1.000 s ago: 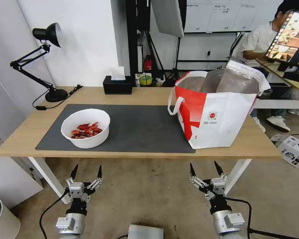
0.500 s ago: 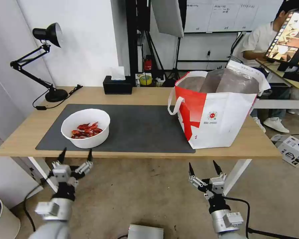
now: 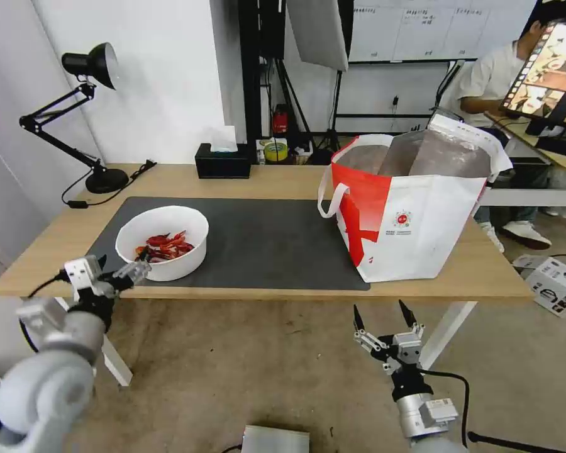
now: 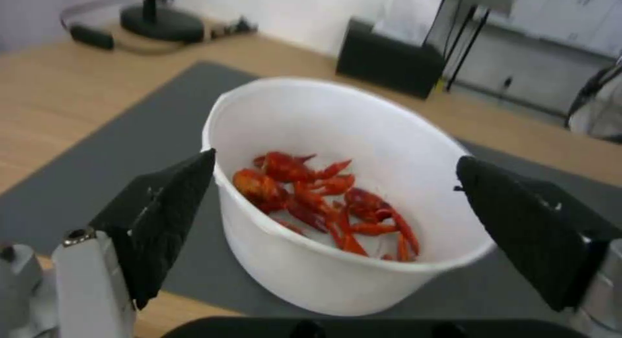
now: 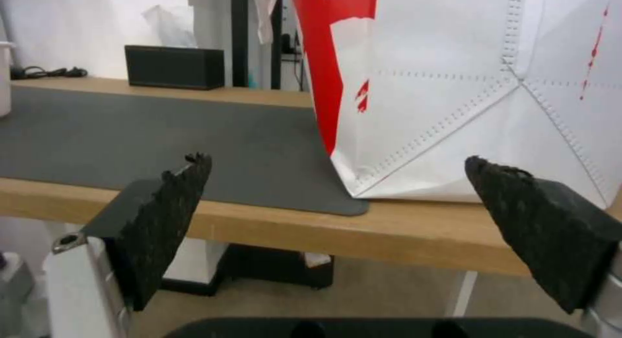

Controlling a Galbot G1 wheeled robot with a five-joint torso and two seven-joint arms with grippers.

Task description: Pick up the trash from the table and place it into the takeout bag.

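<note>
A white bowl of red crayfish shells (image 3: 162, 243) sits on the left of a dark grey mat (image 3: 264, 242), with bare mat open all the way across to the takeout bag (image 3: 415, 207) on the right. The bag's top stands open and unobstructed. The left gripper (image 3: 121, 265), fingers spread wide, sits at the table's (image 3: 283, 179) front edge just beside the bowl. A black tissue box (image 3: 222, 162) and desk lamp (image 3: 88, 113) stand along the far edge, well apart from the bowl

Black desk lamp (image 3: 88, 113) and tissue box (image 3: 222, 160) stand well apart.
</note>
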